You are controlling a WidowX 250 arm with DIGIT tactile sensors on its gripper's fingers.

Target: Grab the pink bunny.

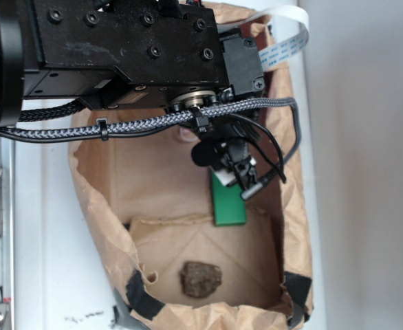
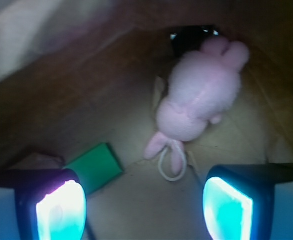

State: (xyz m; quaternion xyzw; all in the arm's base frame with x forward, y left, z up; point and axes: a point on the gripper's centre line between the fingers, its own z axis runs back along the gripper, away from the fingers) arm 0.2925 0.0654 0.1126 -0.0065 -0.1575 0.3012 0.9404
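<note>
jaws apart and empty above the pink bunny (image 2: 199, 97), green block (image 2: 94, 167) nearby

Exterior view evenly bright, soft shadows inside the paper bag (image 1: 188, 206). Wrist view dim and blurred (edges darkest); claw (image 2: 144, 205) pads (image 2: 61, 210) glare cyan-white.

the brown paper bag (image 1: 91, 199) holds — on its floor — a pink bunny (image 2: 199, 97), green block (image 1: 229, 203) and rock (image 1: 201, 278).
</note>
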